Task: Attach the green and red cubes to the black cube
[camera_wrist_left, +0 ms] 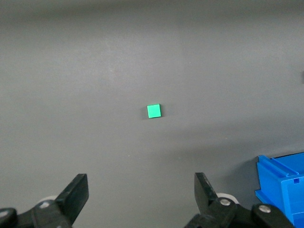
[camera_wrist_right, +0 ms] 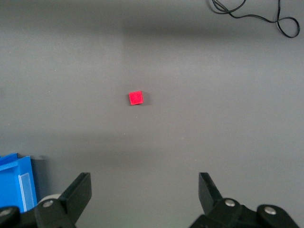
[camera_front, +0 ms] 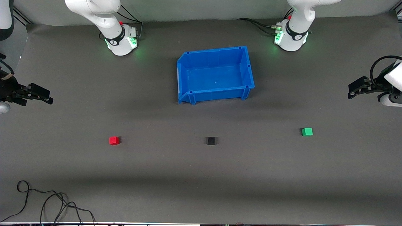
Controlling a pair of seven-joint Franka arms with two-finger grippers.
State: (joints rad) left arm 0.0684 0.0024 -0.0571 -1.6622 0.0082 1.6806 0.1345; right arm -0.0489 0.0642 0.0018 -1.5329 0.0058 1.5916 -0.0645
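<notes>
The black cube (camera_front: 211, 141) lies on the dark mat, nearer the front camera than the blue bin. The red cube (camera_front: 114, 140) lies toward the right arm's end; it also shows in the right wrist view (camera_wrist_right: 136, 98). The green cube (camera_front: 307, 131) lies toward the left arm's end; it also shows in the left wrist view (camera_wrist_left: 154, 111). My left gripper (camera_front: 353, 91) hovers open and empty at its end of the table; its jaws (camera_wrist_left: 141, 190) stand wide apart. My right gripper (camera_front: 47, 96) hovers open and empty at the other end, jaws (camera_wrist_right: 145, 190) wide apart.
An empty blue bin (camera_front: 248, 70) stands mid-table between the arm bases; corners of it show in both wrist views (camera_wrist_left: 285, 183) (camera_wrist_right: 16, 183). A black cable (camera_front: 50, 204) coils at the near edge toward the right arm's end.
</notes>
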